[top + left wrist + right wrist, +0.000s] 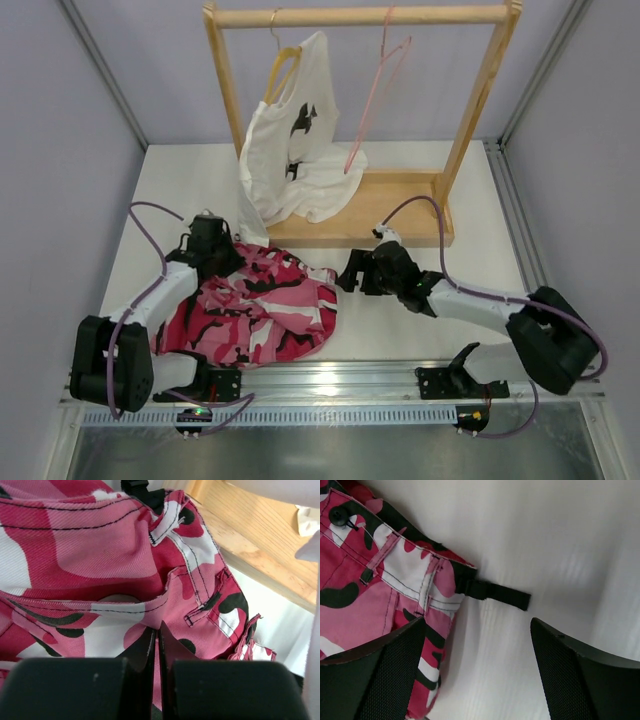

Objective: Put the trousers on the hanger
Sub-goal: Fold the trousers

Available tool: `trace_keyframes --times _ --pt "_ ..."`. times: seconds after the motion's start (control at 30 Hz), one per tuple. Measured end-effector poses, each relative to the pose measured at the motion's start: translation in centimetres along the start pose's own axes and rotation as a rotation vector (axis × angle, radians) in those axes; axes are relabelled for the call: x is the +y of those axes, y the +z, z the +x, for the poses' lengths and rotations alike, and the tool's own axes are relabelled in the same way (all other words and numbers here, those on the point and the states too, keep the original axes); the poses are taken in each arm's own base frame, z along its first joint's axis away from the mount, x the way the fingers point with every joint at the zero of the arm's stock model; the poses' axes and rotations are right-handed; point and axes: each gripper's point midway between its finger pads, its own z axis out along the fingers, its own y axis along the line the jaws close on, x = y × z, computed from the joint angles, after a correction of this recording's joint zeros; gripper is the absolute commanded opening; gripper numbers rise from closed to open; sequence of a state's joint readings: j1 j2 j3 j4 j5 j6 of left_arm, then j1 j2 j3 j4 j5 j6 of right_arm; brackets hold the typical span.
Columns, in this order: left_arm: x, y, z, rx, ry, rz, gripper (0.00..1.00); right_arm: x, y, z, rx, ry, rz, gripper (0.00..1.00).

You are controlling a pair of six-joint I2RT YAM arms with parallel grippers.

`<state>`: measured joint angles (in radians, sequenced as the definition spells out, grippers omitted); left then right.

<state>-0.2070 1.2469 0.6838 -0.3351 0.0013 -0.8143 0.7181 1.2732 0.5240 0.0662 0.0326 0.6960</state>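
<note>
The trousers [262,312], in pink, white and black camouflage, lie crumpled on the table in front of the left arm. My left gripper [222,260] sits at their far left edge. In the left wrist view the left gripper [159,628] has its jaws closed, with a fold of the trousers [100,550] pinched between them. My right gripper [347,274] is open and empty just right of the waistband. In the right wrist view the right gripper [477,626] hangs over bare table beside the waistband [395,575] and its black strap [497,594]. The pink wire hanger [375,95] hangs on the rack's top bar.
The wooden rack [360,16] stands at the back, its base board [385,205] just beyond both grippers. A white T-shirt [290,150] on a wooden hanger [284,60] hangs at the rack's left and drapes onto the base. Grey walls enclose the white table [400,320].
</note>
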Motion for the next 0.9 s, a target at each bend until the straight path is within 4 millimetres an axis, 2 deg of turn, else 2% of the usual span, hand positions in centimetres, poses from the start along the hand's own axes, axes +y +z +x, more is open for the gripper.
trace_keyframes --times 0.1,0.2,0.23,0.27,0.3,0.33,0.37,0.47,0.53,0.63,0.77,0.8,0.83,0.9 --pt "-0.4 -0.2 0.1 0.006 0.005 0.02 0.0 1.4 2.6 0.3 0.044 0.019 -0.045 0.87" --pt "-0.9 -0.7 0.1 0.005 0.008 0.05 0.0 2.8 4.6 0.2 0.056 0.042 -0.102 0.79" --pt "-1.1 -0.9 0.1 0.007 0.009 0.065 0.0 3.1 4.9 0.3 0.058 0.046 -0.118 0.71" --pt "-1.4 -1.2 0.2 0.01 0.01 0.084 0.0 3.3 5.1 0.4 0.061 0.05 -0.131 0.52" --pt "-1.7 -1.4 0.3 0.013 0.011 0.106 0.0 3.4 5.2 0.5 0.065 0.053 -0.139 0.39" --pt "-2.3 -1.8 0.5 0.018 0.012 0.14 0.0 3.5 5.3 0.5 0.067 0.055 -0.146 0.17" --pt "-2.6 -2.0 0.6 0.023 0.013 0.165 0.0 3.6 5.3 0.6 0.07 0.057 -0.152 0.04" --pt "-3.7 -3.0 1.1 0.038 0.02 0.244 0.0 3.7 4.8 0.6 0.073 0.06 -0.152 0.04" --pt "-4.6 -3.9 1.4 0.046 0.026 0.294 0.0 3.0 3.3 0.3 0.065 0.057 -0.111 0.04" --pt "-6.6 -5.7 1.8 0.048 0.043 0.392 0.0 2.3 -1.1 -2.0 -0.026 0.054 -0.039 0.04" --pt "-11.4 -8.6 3.9 0.063 0.102 0.585 0.0 0.9 -8.7 -5.8 -0.229 0.117 0.036 0.06" --pt "-12.6 -9.2 4.8 0.078 0.12 0.628 0.0 0.2 -10.4 -6.3 -0.269 0.146 0.055 0.11" --pt "-13.8 -9.6 6.2 0.105 0.15 0.667 0.0 -0.3 -11.7 -6.4 -0.293 0.168 0.066 0.36" --pt "-15.7 -10.1 9.0 0.173 0.2 0.717 0.0 -1.2 -14.0 -6.3 -0.332 0.208 0.077 0.56"
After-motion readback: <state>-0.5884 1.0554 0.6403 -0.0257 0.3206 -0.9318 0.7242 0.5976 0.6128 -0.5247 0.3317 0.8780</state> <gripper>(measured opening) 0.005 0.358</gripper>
